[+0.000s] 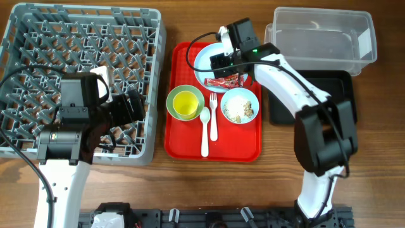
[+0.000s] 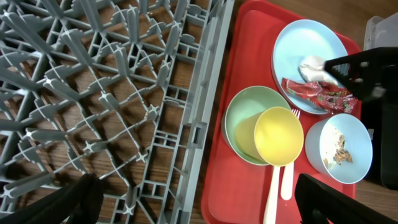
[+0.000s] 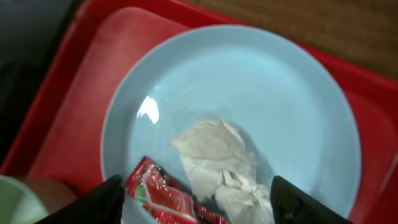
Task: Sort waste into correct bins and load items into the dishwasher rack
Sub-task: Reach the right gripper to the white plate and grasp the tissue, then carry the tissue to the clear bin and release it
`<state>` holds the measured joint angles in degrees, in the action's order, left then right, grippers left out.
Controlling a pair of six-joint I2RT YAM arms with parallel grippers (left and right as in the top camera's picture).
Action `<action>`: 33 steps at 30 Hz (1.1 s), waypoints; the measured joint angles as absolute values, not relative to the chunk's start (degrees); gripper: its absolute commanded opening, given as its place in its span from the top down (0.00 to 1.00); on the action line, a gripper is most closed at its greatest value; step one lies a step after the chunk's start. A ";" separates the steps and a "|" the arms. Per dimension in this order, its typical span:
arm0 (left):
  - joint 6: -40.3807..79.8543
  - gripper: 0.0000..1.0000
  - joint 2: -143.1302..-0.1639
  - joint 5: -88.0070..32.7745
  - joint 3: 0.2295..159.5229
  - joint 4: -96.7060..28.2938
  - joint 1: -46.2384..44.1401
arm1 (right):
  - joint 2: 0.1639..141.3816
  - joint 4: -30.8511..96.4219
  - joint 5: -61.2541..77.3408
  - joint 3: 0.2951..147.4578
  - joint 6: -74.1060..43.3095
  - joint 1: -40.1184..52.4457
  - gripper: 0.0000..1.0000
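Right gripper [image 3: 199,208]: hangs over the round pale plate [image 3: 249,93]. Its two dark fingers [image 3: 93,205] are spread wide and hold nothing.
Why it is there: the open fingers straddle the crumpled white paper [image 3: 217,162], so I judge the paper is the next piece of waste to pick up.
Red crinkled snack wrapper [image 1: 229,80]: lies at the plate's 5 o'clock edge, touching the paper and close to one finger. A careless close might catch both.
Plate's place: at the 12 o'clock end of the red plastic serving tray [image 1: 180,142].
Pale green bowl [image 1: 174,98]: at the tray's 9 o'clock side, with the small yellow cup [image 1: 185,104] nested inside it. They must be separated before racking.
Light blue bowl [image 1: 240,106]: at 3 o'clock of the green bowl, with beige food crumbs [image 1: 239,109] in its bottom.
White plastic fork [image 1: 214,117] and white plastic spoon [image 1: 205,130]: lie side by side between the bowls, handles toward 6 o'clock.
Bins: the clear rectangular plastic tub [image 1: 323,12] is at 2 o'clock of the tray. The black shallow tray [image 1: 345,79] is at 3 o'clock, partly under the right arm. Both are within short reach.
Left gripper [image 2: 199,205]: fingers wide apart and empty, poised above the 3 o'clock part of the large grey pegged plastic rack [image 1: 82,12], facing the tray.
Progress: nothing is sorted or racked yet.
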<state>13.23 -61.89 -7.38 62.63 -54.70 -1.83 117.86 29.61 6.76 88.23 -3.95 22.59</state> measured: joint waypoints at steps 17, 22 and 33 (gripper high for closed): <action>13.23 0.00 -61.89 -7.35 62.63 -54.70 -1.83 | 123.13 25.56 5.67 88.23 -7.79 22.59 0.74; 13.23 0.00 -61.89 -7.38 62.63 -54.72 -1.83 | 123.13 25.21 5.65 88.23 -9.34 22.59 0.96; 13.23 0.00 -61.89 -7.38 62.63 -54.70 -1.83 | 114.54 25.67 -0.16 88.23 -9.39 20.58 0.96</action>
<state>13.23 -61.89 -7.38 62.63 -54.70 -1.83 114.54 25.67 -0.16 88.23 -9.39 20.58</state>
